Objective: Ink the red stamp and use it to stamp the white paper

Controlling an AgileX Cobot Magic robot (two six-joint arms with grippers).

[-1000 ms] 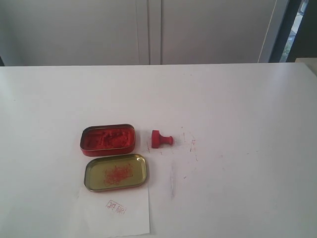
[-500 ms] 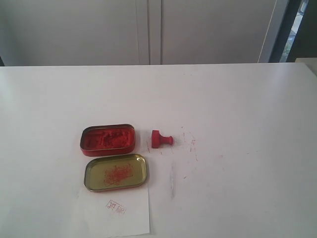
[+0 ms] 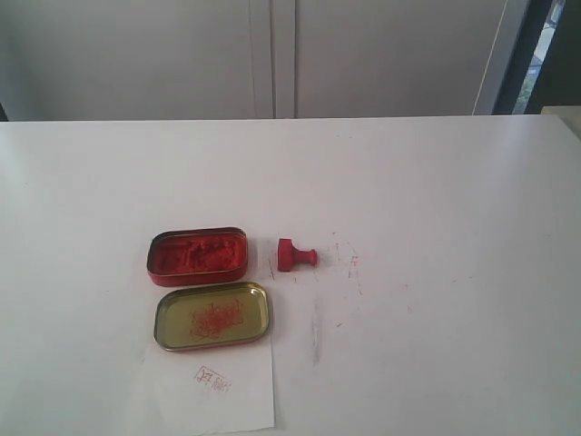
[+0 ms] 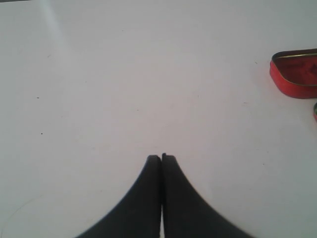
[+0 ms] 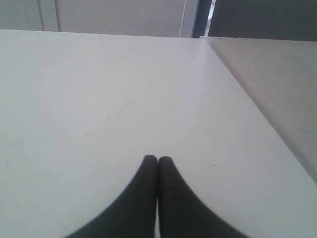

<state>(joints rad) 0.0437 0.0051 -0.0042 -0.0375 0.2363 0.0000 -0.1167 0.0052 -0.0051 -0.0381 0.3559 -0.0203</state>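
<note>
The small red stamp (image 3: pixel 295 255) lies on its side on the white table, just right of the red tin of ink paste (image 3: pixel 198 255). The white paper (image 3: pixel 211 389) lies at the table's front edge below the tins and carries a small red square imprint (image 3: pixel 213 378). No arm shows in the exterior view. My left gripper (image 4: pixel 161 157) is shut over bare table, with the red tin (image 4: pixel 295 73) far off at the frame's edge. My right gripper (image 5: pixel 157 159) is shut over bare tabletop, and none of the task's things appear in its view.
The tin's gold-lined lid (image 3: pixel 212 315) lies open side up between the ink tin and the paper, smeared with red. Faint red specks (image 3: pixel 352 263) mark the table right of the stamp. A second table surface (image 5: pixel 277 79) adjoins on the right.
</note>
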